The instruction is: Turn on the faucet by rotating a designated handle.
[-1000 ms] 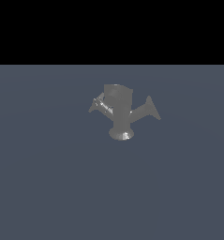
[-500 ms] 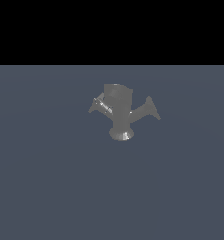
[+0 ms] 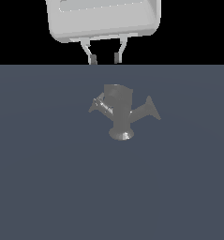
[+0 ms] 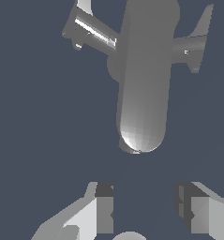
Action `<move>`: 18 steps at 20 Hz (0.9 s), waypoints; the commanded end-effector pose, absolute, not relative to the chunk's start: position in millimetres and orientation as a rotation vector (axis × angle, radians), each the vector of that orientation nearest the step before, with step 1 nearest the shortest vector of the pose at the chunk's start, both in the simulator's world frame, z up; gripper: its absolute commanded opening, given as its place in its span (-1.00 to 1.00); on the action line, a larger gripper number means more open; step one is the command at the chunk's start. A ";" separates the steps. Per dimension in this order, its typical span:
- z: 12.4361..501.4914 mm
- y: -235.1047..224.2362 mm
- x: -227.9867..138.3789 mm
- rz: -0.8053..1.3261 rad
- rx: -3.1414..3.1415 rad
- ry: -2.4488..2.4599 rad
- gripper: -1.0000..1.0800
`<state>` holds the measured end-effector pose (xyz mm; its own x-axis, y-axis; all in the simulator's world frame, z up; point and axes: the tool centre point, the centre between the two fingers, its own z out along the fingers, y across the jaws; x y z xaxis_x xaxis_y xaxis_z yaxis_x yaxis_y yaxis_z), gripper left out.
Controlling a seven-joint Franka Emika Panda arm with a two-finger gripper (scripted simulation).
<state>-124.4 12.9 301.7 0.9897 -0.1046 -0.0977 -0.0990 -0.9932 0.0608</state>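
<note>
Flat slate-blue ground [image 3: 48, 187] fills the scene under a black backdrop. At its far edge hangs the big white robot gripper [image 3: 104, 59], fingers spread and empty, well apart from the small dull-grey metal faucet [image 3: 119, 112] nearer in. Its stubby, glinting side handle [image 3: 100, 106], on the exterior view's left, looks untouched, so reaching, gripping and turning all remain.

A flat, plain slate-blue bench [image 3: 48, 187] fills the exterior view from 3 o'clock round to 9 o'clock, with solid black backdrop [image 3: 193, 33] toward 12 o'clock.
</note>
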 end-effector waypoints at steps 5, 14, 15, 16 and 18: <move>255.5 24.8 -41.1 0.027 3.024 -0.014 -0.33; 174.6 76.1 9.6 0.089 2.918 0.492 0.10; 161.1 41.0 16.3 0.075 2.902 0.478 -0.16; 171.9 -30.3 26.9 0.029 2.890 0.343 0.31; 147.3 -35.5 35.7 0.074 2.972 0.248 0.55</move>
